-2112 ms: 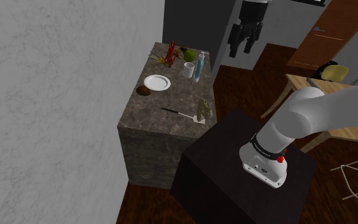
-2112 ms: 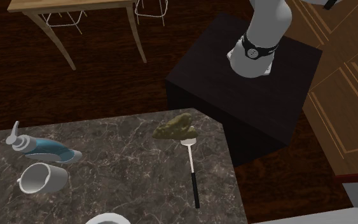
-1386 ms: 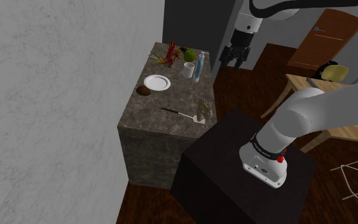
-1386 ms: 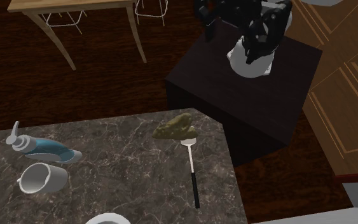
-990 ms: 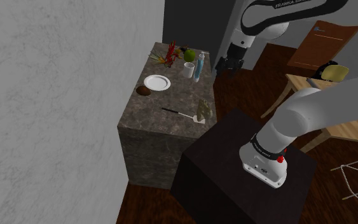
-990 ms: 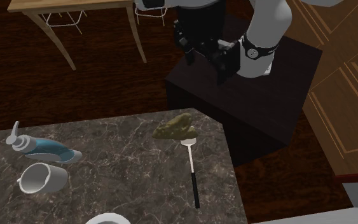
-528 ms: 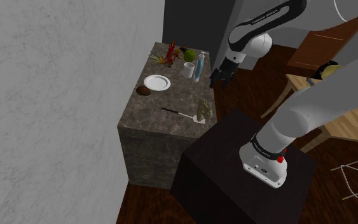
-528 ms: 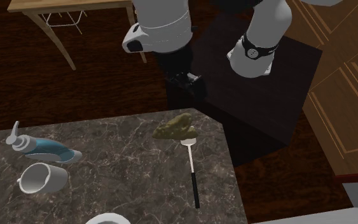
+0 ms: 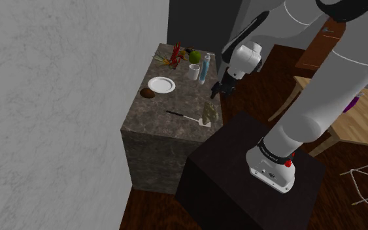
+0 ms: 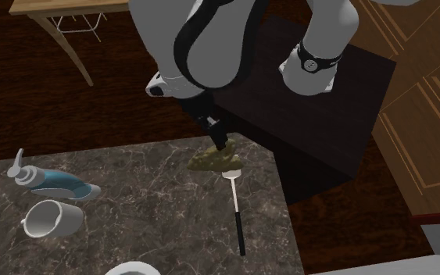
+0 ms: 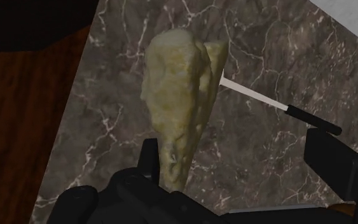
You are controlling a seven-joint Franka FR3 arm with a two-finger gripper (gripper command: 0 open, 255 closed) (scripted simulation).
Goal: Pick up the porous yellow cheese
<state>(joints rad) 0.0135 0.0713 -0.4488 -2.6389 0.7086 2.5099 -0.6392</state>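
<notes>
In the shoulder view, the cheese [image 9: 208, 112] is a small dull olive-yellow lump on the counter [image 9: 176, 101]. It sits at the corner nearest the stand, with its long axis along the counter's right edge. The gripper [image 9: 215, 93] hangs close above its far end. A spatula [image 9: 185, 116] lies just beside it.

In the second exterior view, the cheese [image 10: 214, 158] looks rough and lumpy. It lies lengthwise by the counter's [image 10: 148, 195] top edge, near the right corner. The gripper [image 10: 223, 145] is at its upper side, and the spatula's [image 10: 236, 211] white head is against it.

In the wrist view, the cheese [image 11: 177, 95] is pale yellow, pitted and wedge-like. Its narrow end points toward the gripper [image 11: 233, 143] and its broad end away. The fingers [image 11: 149, 159] are spread wide. The cheese's tip is by one finger, not clasped.
</notes>
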